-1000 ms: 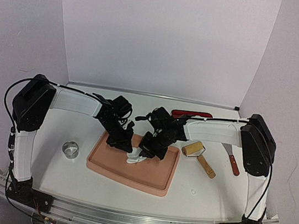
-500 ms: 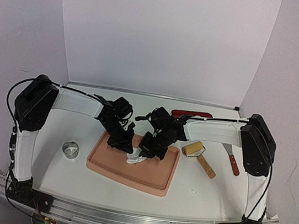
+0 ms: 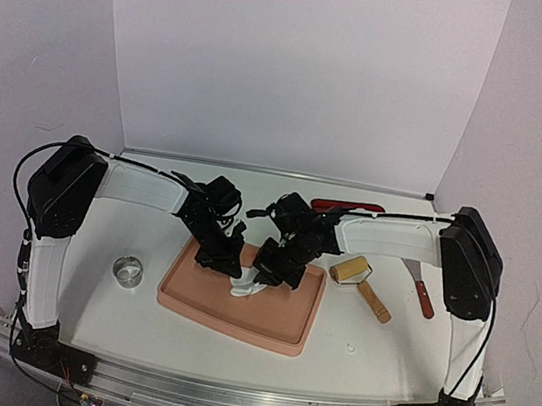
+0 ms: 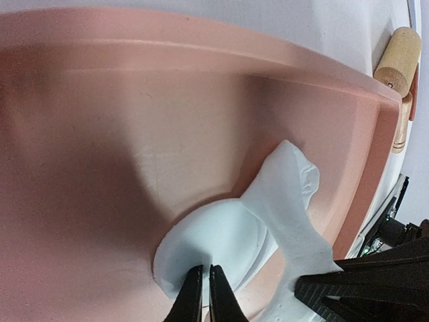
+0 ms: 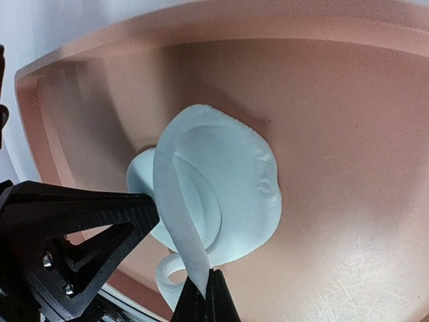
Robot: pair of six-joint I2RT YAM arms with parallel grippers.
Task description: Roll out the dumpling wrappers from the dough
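The dough lay in the pink tray; my left gripper was pinched nearly shut on one edge of it, and my right gripper was closed tight on a lifted strip. I judged any pull should be slow, even and low — dough that thin would tear or stick to itself easily.

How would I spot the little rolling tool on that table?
Find the pink tray in the middle of the table. Just off its right edge lies the wooden roller, a pale drum on a short wooden handle. The spatula further right has a red handle and flat metal blade instead.
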